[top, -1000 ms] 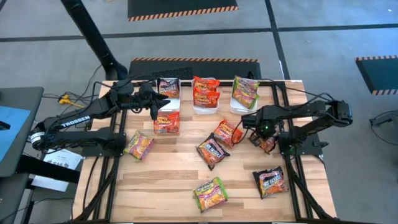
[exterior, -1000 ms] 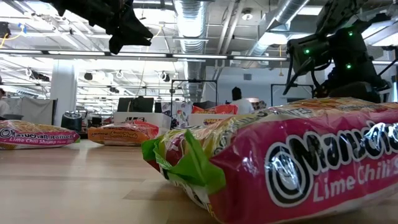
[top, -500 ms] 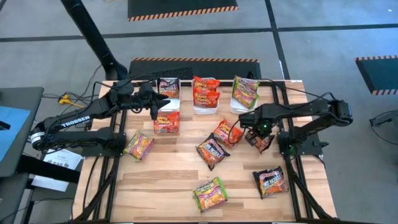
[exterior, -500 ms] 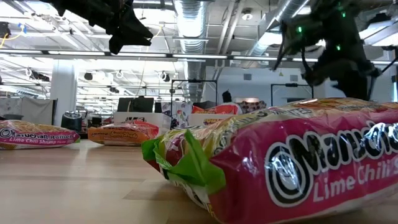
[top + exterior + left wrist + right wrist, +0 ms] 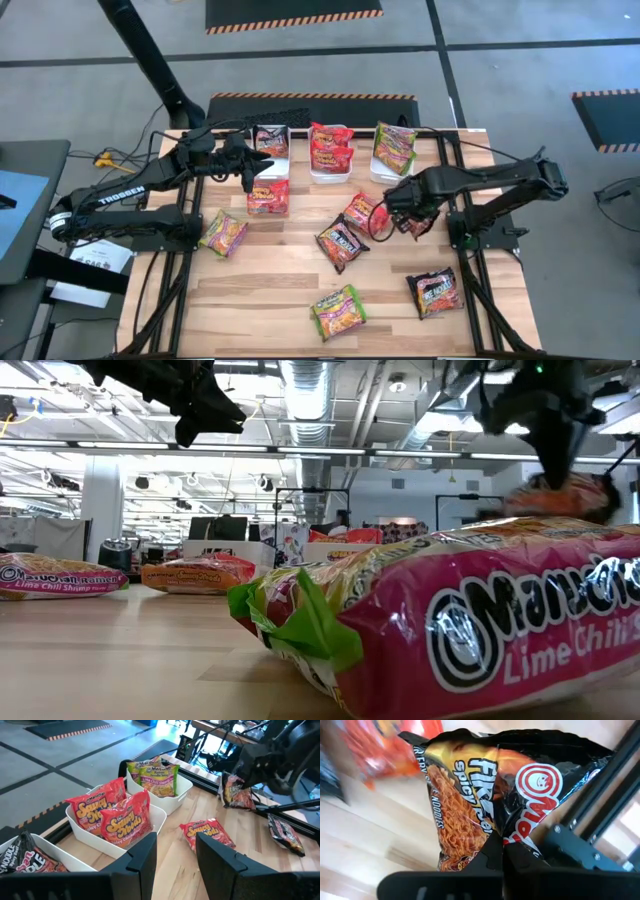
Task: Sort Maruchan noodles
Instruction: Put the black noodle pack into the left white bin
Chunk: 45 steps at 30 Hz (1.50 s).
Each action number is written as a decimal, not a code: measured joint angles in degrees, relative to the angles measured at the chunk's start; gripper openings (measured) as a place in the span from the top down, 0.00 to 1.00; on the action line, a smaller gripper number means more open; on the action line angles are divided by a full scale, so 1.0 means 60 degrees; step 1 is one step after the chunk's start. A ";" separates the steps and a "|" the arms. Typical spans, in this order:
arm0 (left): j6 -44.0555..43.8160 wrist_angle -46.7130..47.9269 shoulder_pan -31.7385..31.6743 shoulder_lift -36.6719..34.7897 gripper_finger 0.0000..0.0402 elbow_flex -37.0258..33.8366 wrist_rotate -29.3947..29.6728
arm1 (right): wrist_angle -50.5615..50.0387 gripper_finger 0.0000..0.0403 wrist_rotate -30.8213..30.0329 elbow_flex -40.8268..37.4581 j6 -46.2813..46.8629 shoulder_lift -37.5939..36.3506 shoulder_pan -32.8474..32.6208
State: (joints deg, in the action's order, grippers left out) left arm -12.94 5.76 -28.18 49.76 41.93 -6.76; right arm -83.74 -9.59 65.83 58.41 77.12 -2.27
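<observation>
High view, from the left: the left gripper point(image 5: 262, 160) hovers at the left white bin point(image 5: 270, 140), fingers apart on nothing, above a red packet point(image 5: 268, 196) on the wooden tabletop point(image 5: 270, 285). Right of the middle bin point(image 5: 331, 150), the right gripper point(image 5: 412, 215) has its fingers pinched together on the edge of a dark spicy packet point(image 5: 485, 805), clear of the table. Such a thin hold on crinkly plastic could slip in a swing toward the bins, dropping it onto the red packet point(image 5: 360, 210) beside it. Other packets lie scattered on the boards; beyond the bins spreads a ceiling-lit workshop.
</observation>
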 joint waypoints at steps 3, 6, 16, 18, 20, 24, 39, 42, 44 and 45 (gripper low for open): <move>-0.0090 0.0001 0.0000 0.0000 0.70 0.0000 -0.0191 | 0.0126 0.99 -0.0533 0.0391 0.0019 0.0000 -0.0040; -0.0505 0.0018 0.0000 0.0000 0.69 0.0000 -0.0515 | 0.0408 0.99 -0.0963 0.0673 -0.0217 0.0000 0.0056; -0.2737 0.0389 -0.0290 0.0499 0.56 0.0004 -0.0373 | 0.2353 0.99 -0.1686 0.1160 -0.3537 0.0000 0.0962; -0.3491 0.0379 -0.0464 0.0831 0.54 0.0004 -0.0736 | 0.3082 0.99 -0.1682 0.1164 -0.4379 0.0000 0.1197; -0.3859 0.0293 -0.0578 0.1152 0.53 0.0004 -0.1034 | 0.3818 0.99 -0.1682 0.1164 -0.5180 0.0000 0.1440; -0.4373 -0.0459 -0.0597 0.1750 0.53 0.0004 -0.1306 | 0.4961 0.99 -0.1680 0.1164 -0.6597 0.0000 0.1914; -0.4752 -0.3552 -0.0542 0.2972 0.53 0.0004 -0.1669 | 0.7412 0.99 -0.0694 0.1164 -0.9262 0.0000 0.2973; -0.4752 -0.3849 -0.0523 0.2973 0.53 0.0004 -0.1662 | 0.7955 0.99 -0.0629 0.1164 -0.9367 0.0034 0.2970; -0.4748 -0.3976 -0.0499 0.2973 0.53 0.0004 -0.1622 | 0.8340 0.99 -0.0618 0.1175 -0.9528 0.0195 0.2970; -0.4764 -0.3972 -0.0495 0.2973 0.53 0.0006 -0.1592 | 0.8424 0.99 -0.0593 0.1169 -0.9567 0.0258 0.2970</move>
State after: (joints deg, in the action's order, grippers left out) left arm -41.52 -18.07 -31.16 67.59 41.97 -16.31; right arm -33.19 -13.15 72.85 1.01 78.67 15.55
